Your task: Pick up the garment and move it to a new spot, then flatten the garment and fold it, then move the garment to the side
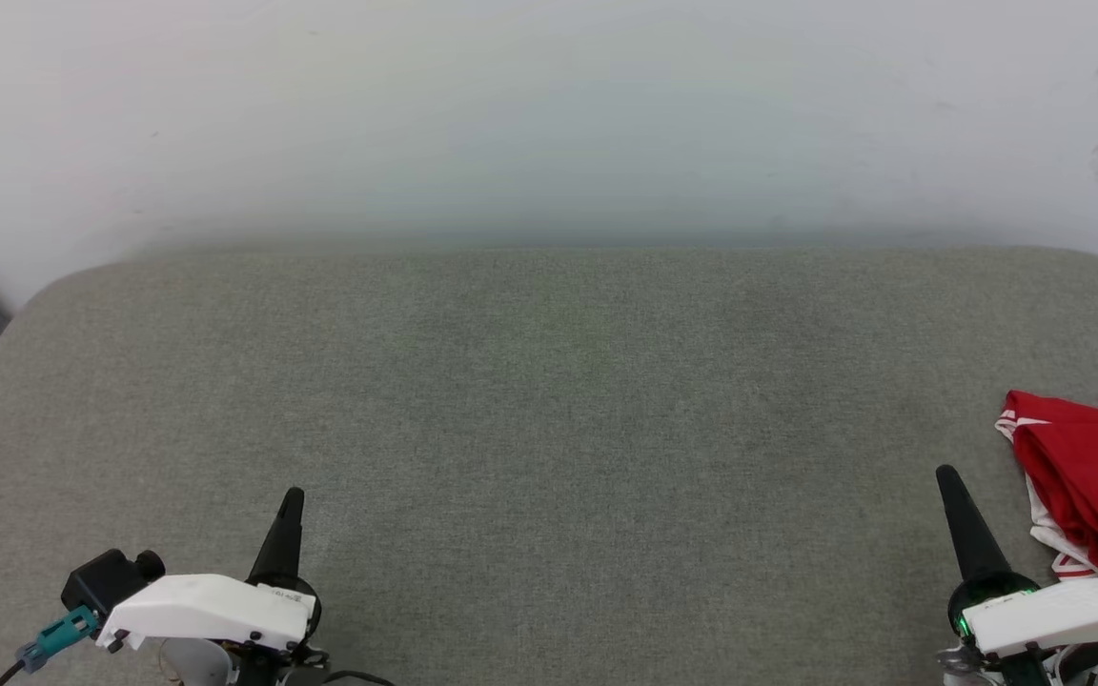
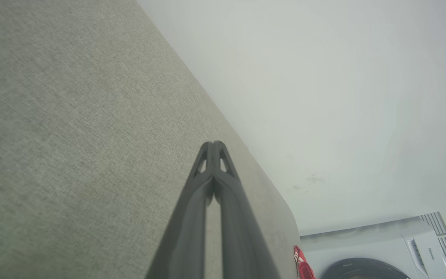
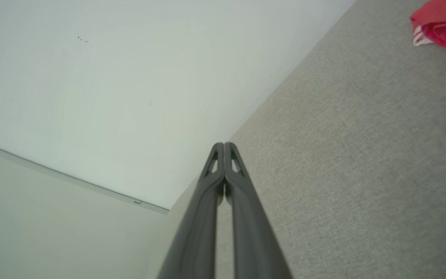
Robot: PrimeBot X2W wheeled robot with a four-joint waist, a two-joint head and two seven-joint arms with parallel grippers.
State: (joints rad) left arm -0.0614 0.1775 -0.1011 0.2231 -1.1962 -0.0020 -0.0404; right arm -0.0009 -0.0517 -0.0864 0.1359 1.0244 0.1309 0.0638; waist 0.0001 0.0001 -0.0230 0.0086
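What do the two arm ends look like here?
The left gripper and right gripper each have two long black tapered fingers with triangular cut-outs near the tips, on a white wrist shell. By the left shell sit a black block and a teal connector with a dark cable. A green light glows on the right.

A grey fabric-covered surface stands against a plain pale wall.

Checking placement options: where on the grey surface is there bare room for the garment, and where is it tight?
Bare: the wide stretch of grey surface between the left gripper and the right gripper, back to the wall. Crowded: only the near right edge, where the bunched red garment lies beside the shut right gripper.
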